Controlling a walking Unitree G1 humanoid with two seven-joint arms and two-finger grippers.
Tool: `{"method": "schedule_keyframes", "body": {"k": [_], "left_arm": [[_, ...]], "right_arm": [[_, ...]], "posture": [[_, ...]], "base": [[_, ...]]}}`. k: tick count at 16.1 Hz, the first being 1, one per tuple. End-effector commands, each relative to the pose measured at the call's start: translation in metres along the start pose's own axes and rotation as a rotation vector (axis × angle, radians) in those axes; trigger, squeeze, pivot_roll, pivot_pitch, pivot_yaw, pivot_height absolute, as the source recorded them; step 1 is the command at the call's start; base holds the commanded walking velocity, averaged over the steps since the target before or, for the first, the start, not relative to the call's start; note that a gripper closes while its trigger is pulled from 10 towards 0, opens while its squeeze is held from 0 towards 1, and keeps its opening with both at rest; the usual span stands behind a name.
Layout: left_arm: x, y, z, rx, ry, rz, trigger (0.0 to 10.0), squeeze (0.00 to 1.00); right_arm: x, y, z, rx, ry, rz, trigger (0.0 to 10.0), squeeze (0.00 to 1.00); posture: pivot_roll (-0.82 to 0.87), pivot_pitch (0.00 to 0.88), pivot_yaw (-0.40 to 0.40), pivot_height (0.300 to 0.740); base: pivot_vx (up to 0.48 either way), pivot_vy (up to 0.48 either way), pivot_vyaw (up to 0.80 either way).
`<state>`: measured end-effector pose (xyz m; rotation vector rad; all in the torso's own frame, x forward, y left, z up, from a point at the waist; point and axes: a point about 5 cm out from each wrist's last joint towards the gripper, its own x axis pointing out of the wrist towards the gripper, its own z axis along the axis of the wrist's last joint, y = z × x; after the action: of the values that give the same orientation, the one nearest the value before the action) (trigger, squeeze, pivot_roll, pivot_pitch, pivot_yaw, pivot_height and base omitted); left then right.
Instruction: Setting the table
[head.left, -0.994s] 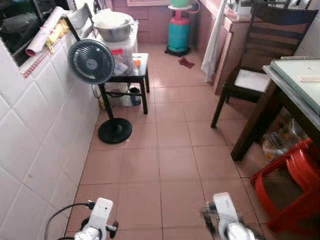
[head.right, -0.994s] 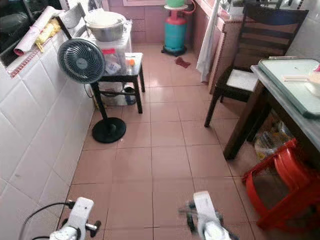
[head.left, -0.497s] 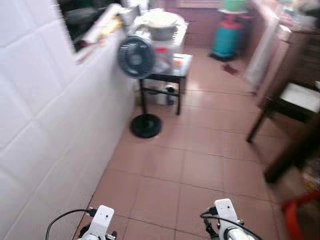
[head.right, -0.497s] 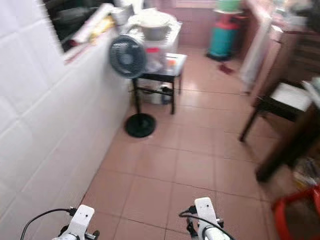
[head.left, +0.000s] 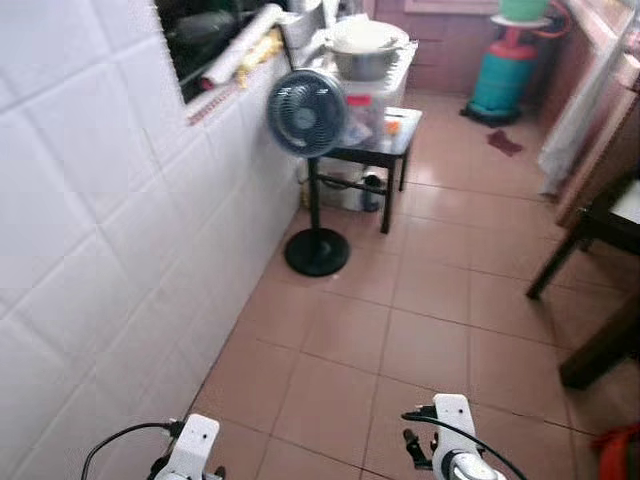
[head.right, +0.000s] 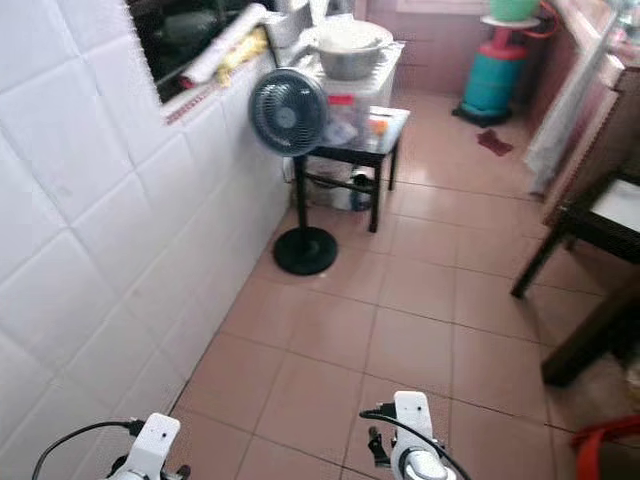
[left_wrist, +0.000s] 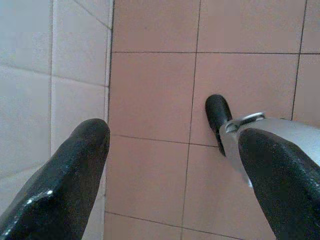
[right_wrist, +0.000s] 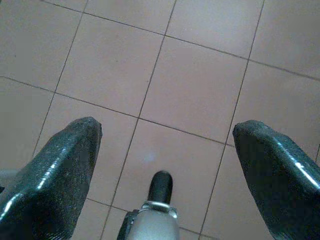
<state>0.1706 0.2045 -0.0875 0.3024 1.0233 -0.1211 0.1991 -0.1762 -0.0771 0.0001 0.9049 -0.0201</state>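
- Chair (head.left: 375, 130), small and dark, stands against the white tiled wall (head.left: 110, 250) at 12 o'clock, well ahead across the pink floor (head.left: 420, 340).
- A metal pot (head.left: 365, 52) sits on a box on it.
- A fan (head.left: 308, 112) stands just in front, at 11 o'clock.
- A teal gas bottle (head.left: 500, 80) is at 1 o'clock, far back.
- Left claw (left_wrist: 170, 150) hangs wide over the floor by the wall, holding nothing.
- Right claw (right_wrist: 165, 145) hangs wide over bare tiles, holding nothing.
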Motion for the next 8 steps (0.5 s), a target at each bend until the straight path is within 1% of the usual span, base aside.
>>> {"method": "schedule_keyframes", "body": {"k": [1,2,3,4,5,6,8], "left_arm": [[0.000,0.003,-0.001,0.001,0.003,0.001,10.0,0.00],[0.000,0.002,-0.001,-0.009,0.007,0.003,10.0,0.00],[0.000,-0.001,0.000,-0.044,0.009,0.009,10.0,0.00],[0.001,-0.006,0.003,-0.116,0.005,0.012,10.0,0.00],[0.002,-0.009,0.005,-0.157,0.003,0.013,10.0,0.00],[0.002,-0.011,0.004,-0.259,0.002,0.015,10.0,0.00],[0.002,-0.009,0.007,-0.328,-0.021,0.012,10.0,0.00]], "right_arm": [[-0.001,-0.001,-0.005,0.016,0.024,-0.011,10.0,0.00],[-0.001,-0.003,-0.005,0.021,0.021,-0.014,10.0,0.00],[-0.001,-0.005,-0.005,0.037,0.018,-0.018,10.0,0.00],[-0.001,-0.008,-0.002,0.072,0.009,-0.023,10.0,0.00],[-0.001,-0.010,-0.001,0.097,0.007,-0.029,10.0,0.00],[0.000,-0.011,0.002,0.166,0.002,-0.030,10.0,0.00],[0.001,-0.009,0.006,0.208,-0.007,-0.012,10.0,0.00]], "posture": [[-0.02,0.000,0.029,0.740],[-0.02,0.000,0.022,0.740],[-0.02,0.000,0.016,0.740],[-0.01,0.000,0.009,0.740],[-0.01,0.000,0.005,0.740],[-0.01,0.000,0.000,0.740],[-0.01,0.000,-0.004,0.740]], "base": [[0.000,0.000,-0.80],[0.000,0.000,-0.80],[0.000,0.000,-0.61],[0.000,0.000,0.00],[0.000,0.000,0.00],[0.000,0.000,0.00],[0.000,0.000,0.00]]}}
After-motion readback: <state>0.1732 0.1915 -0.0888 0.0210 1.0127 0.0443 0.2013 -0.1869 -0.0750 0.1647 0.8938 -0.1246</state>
